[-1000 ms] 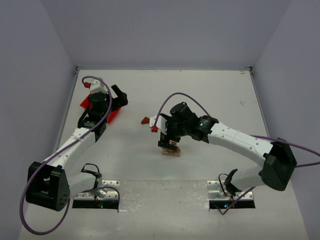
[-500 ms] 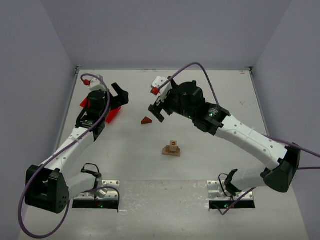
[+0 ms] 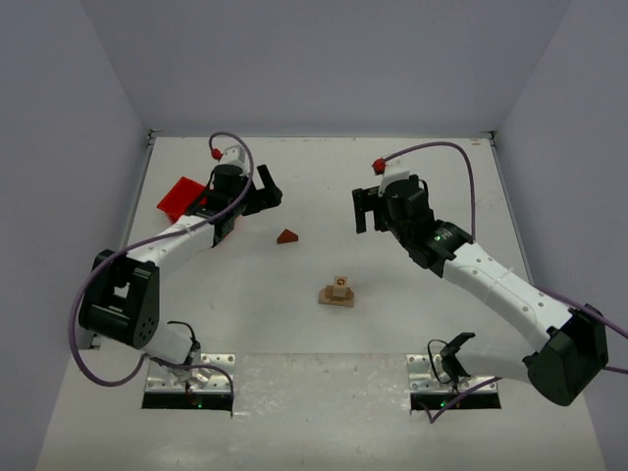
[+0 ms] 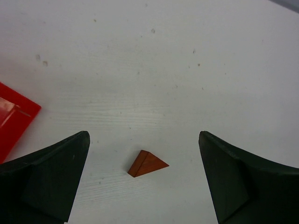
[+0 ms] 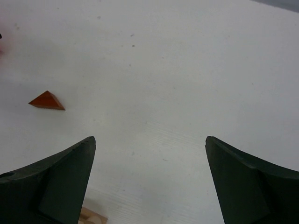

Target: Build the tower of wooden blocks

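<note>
White tabletop fills my overhead view, with grey walls around it. Near the middle stands the wood block tower: a pale plank base with a light cube on top, possibly two stacked, though it's too small for me to be sure. The dark reddish-brown roof piece lies by itself on the table at about eleven o'clock from the tower, apart from it. My left gripper hangs at eleven o'clock from that piece, jaws spread wide and empty; its wrist camera frames the piece between the two fingers. The red bin sits at nine o'clock from that gripper. My right gripper, at one o'clock from the tower, is also wide apart and holds nothing.
</note>
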`<state>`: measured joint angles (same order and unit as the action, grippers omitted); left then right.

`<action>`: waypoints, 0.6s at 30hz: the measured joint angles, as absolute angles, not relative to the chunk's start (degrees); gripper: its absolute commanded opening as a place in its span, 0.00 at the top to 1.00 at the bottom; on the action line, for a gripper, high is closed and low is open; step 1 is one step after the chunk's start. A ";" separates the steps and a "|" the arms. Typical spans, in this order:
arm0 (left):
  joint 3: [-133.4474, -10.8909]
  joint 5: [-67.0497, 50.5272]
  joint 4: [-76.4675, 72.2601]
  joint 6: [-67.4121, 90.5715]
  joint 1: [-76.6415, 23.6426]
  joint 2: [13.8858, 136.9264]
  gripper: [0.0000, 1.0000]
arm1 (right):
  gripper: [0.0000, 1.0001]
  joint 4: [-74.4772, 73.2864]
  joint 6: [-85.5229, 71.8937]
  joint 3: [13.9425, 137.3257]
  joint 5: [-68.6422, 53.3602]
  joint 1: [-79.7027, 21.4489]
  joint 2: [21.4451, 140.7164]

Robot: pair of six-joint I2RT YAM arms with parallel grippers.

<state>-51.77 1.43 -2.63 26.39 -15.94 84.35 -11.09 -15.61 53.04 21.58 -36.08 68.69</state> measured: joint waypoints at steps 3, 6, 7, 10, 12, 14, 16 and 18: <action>-54.76 1.55 -1.48 26.88 -19.01 90.18 0.00 | 0.01 -11.18 -17.02 52.04 21.02 -33.20 68.42; -56.23 1.35 -0.70 27.46 -20.73 94.24 0.00 | 0.01 -10.58 -17.70 51.68 18.87 -30.91 68.72; -56.70 1.49 -0.29 27.58 -20.93 95.42 0.00 | 0.01 -10.25 -17.81 51.61 18.12 -30.36 69.08; -58.90 2.46 0.93 27.81 -21.61 99.31 0.03 | 0.01 -8.82 -17.89 51.02 15.99 -29.08 70.52; -61.11 3.26 2.11 27.80 -22.00 102.14 0.11 | 0.01 -8.27 -17.81 50.24 14.82 -28.74 71.53; -62.99 4.53 3.70 27.41 -22.81 104.28 0.21 | 0.01 -8.14 -17.76 49.57 14.01 -28.53 72.30; -64.47 6.17 5.29 27.02 -24.11 105.77 0.33 | 0.01 -8.05 -17.73 49.11 13.40 -28.47 72.58; -65.42 7.22 6.58 26.71 -25.41 106.92 0.39 | 0.01 -7.71 -17.72 48.65 13.17 -28.33 72.62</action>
<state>-65.42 7.22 6.58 26.71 -25.41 106.92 -7.71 -17.72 48.65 13.17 -28.33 72.62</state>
